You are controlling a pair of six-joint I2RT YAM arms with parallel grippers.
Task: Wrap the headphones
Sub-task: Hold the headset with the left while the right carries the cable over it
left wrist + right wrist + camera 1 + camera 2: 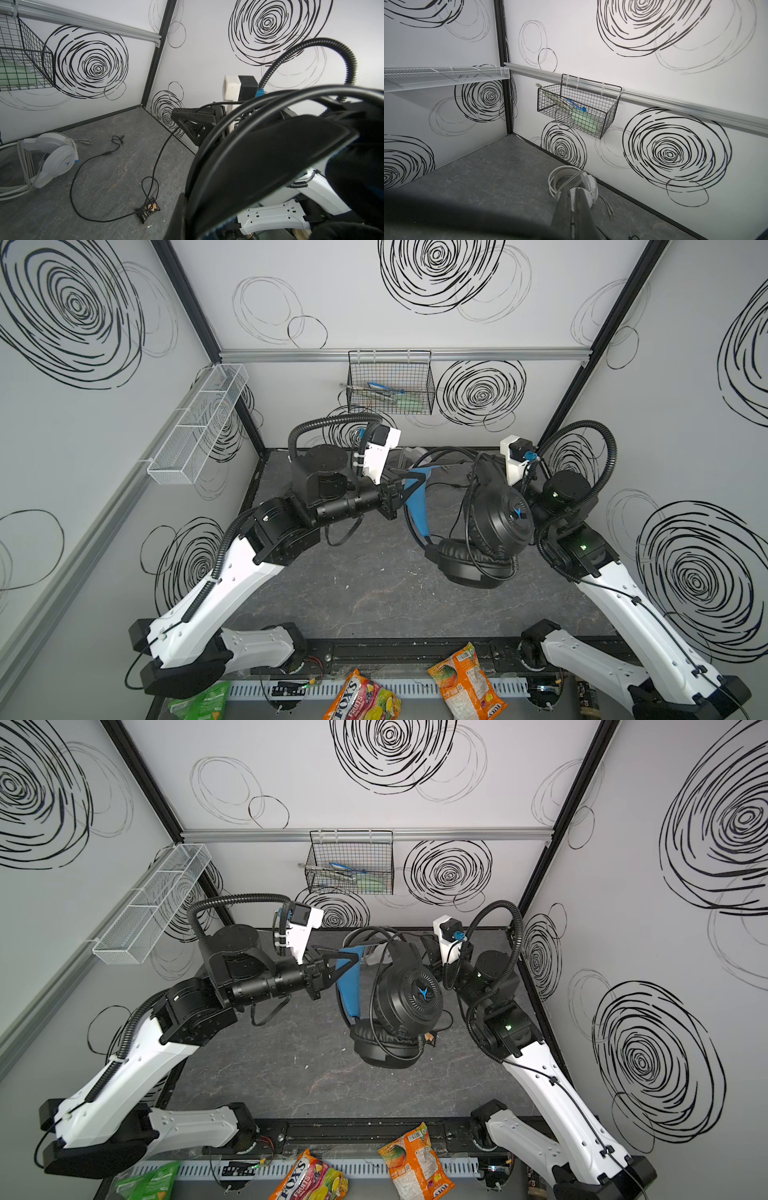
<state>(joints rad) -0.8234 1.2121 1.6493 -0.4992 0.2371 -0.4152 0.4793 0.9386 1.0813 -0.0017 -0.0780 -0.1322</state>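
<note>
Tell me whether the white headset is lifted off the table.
No, the white headset lies on the grey table, close to the back wall.

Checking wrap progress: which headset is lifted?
The black headset, hanging by its headband from the left gripper, cable pinched by the right gripper; the white headset lies on the table.

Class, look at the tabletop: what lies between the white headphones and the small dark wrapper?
A curve of the black cable crosses the grey table there, shown in the left wrist view.
</note>
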